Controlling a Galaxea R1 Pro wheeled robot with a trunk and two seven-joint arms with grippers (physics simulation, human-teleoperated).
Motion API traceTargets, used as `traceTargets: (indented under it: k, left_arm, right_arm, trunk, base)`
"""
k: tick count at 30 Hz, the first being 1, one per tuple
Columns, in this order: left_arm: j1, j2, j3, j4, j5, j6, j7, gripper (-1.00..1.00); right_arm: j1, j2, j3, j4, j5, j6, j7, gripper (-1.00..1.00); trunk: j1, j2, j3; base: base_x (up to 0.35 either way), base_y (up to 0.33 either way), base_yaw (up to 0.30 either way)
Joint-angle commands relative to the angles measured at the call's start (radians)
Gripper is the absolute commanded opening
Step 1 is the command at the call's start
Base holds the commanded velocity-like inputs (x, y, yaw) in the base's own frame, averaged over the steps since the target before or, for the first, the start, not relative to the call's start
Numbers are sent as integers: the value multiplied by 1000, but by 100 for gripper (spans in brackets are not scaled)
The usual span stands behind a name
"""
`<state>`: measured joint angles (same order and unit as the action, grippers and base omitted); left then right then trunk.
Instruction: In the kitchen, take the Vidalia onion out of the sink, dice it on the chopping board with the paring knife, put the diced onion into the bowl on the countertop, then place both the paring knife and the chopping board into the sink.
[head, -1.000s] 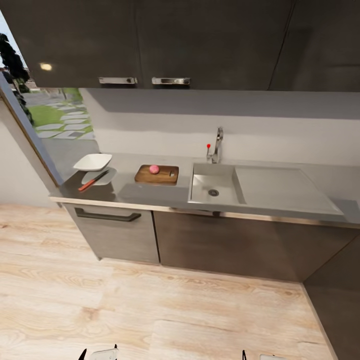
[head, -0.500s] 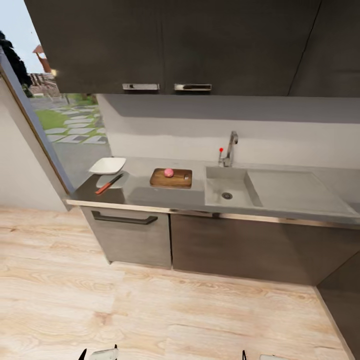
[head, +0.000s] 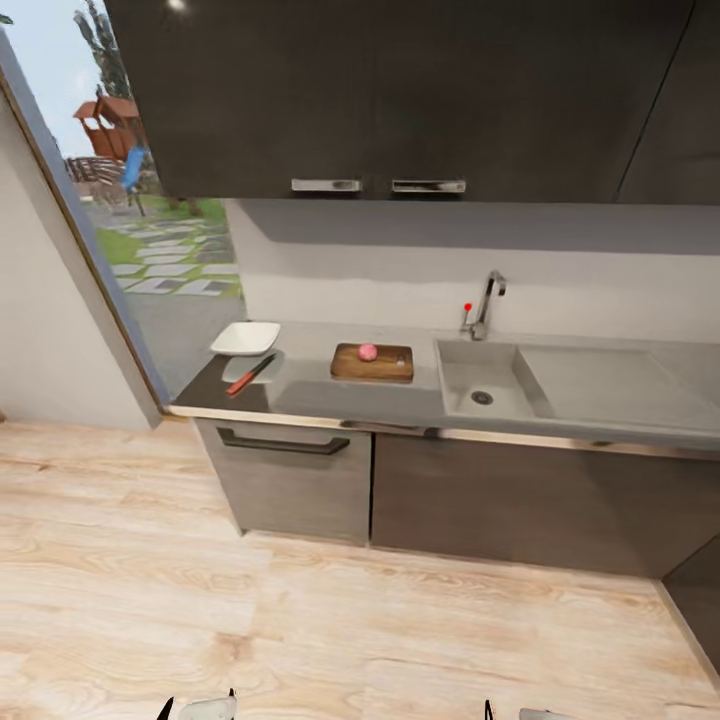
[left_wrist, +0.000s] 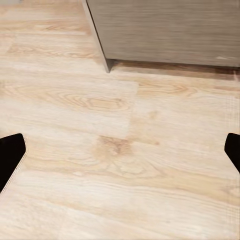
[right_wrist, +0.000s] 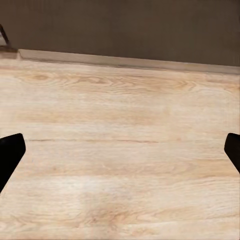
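A kitchen with a grey countertop (head: 330, 395) seen across pale wood floor (head: 300, 620). The pink onion (head: 367, 352) sits on the brown chopping board (head: 372, 364), left of the sink (head: 480, 375). Left gripper (left_wrist: 120, 155) and right gripper (right_wrist: 120, 155) both spread wide, holding nothing, over the floor.

A home kitchen: glossy dark upper cabinets (head: 400, 100) over a grey counter (head: 400, 400) with recessed sink (head: 480, 385) and chrome tap (head: 487, 300), brown lower cabinets (head: 500, 500), pale wood floor (head: 300, 620). Beside it, a tall window (head: 150, 250) onto a garden with stepping stones.
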<state>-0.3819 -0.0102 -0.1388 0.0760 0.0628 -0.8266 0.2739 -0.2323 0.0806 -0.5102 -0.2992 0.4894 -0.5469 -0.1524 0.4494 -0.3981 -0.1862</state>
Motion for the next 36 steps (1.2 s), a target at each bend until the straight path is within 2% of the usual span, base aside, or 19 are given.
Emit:
traceTargets:
  k: [1, 19, 36]
  left_arm:
    - [-2, -1, -8, 4, 6, -5, 2, 100]
    - [-2, -1, -8, 4, 6, -5, 2, 100]
    - [-2, -1, -8, 4, 6, -3, 2, 100]
  right_arm:
    - [-1, 1, -5, 0, 11, -2, -6, 100]
    - [-1, 1, -5, 0, 11, -2, -6, 100]
    - [-1, 1, -5, 0, 11, -2, -6, 100]
  trunk:
    - [1, -2, 0]
    - [1, -2, 28]
    - [1, -2, 51]
  base:
    - [0, 303, 0]
    - [56, 303, -8]
    - [142, 301, -172]
